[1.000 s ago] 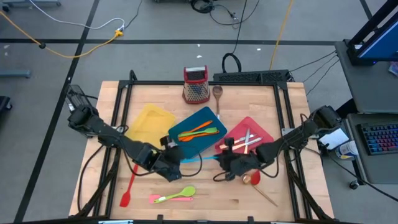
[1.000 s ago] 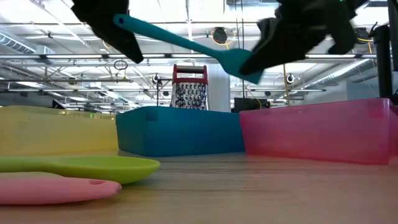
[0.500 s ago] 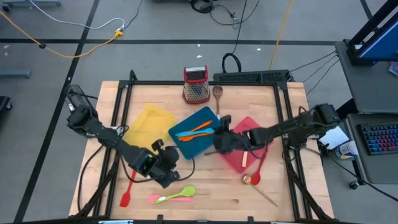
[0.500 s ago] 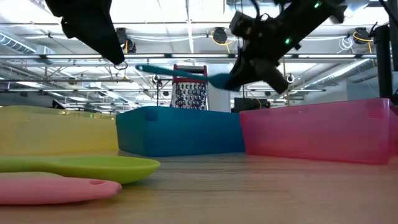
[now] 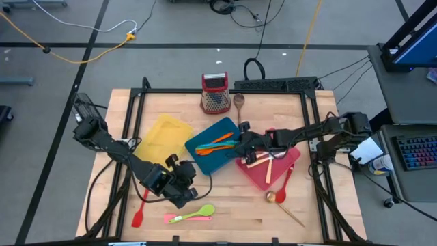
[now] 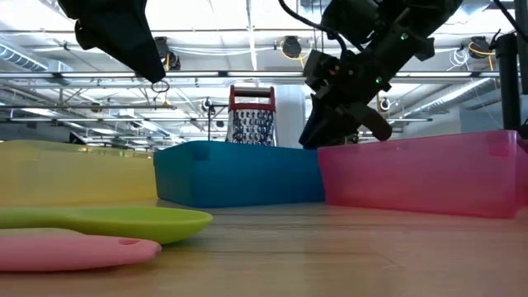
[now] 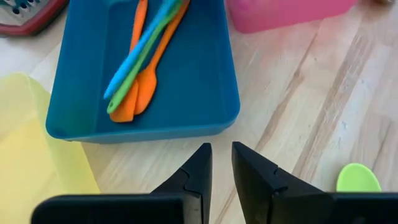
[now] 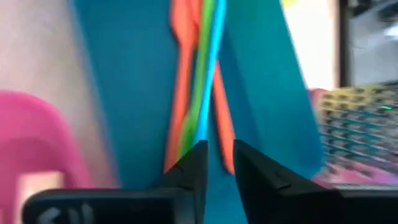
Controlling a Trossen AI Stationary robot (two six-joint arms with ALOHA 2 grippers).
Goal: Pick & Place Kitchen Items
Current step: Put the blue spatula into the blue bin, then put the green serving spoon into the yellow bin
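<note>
The right arm reaches in from the right edge of the bench (image 5: 225, 205), stretched nearly level across the pink tray (image 5: 287, 166), with its wrist angled down toward the teal tray (image 5: 205, 160). The right claw (image 5: 240, 145) sits at the border between these two trays, above the teal tray's right end. Its fingers (image 8: 194, 163) stand slightly apart with a narrow gap and nothing between them: released. Directly ahead of them, in the right wrist view, a blue utensil (image 8: 209, 68) lies inside the teal tray on top of a green utensil (image 8: 198, 81) and two orange utensils (image 8: 180, 74). All four lie lengthwise, bunched together. The left arm extends from the left edge of the bench, bent at the elbow, with the left claw (image 5: 183, 183) held above bare wood near the front corner of the teal tray. Its fingers (image 7: 252, 177) are parallel, narrowly parted and empty. Other kitchen items lie elsewhere: pale-handled cutlery (image 5: 263, 158) in the pink tray, a red spatula (image 5: 142, 201) on the bench beside the left arm, a pink spatula (image 5: 179, 218) and green spoon (image 5: 203, 211) near the front edge, and a wooden spoon (image 5: 239, 104) beside the grater (image 5: 215, 93) at the rear. The yellow tray (image 5: 164, 135) adjoins the teal tray.
</note>
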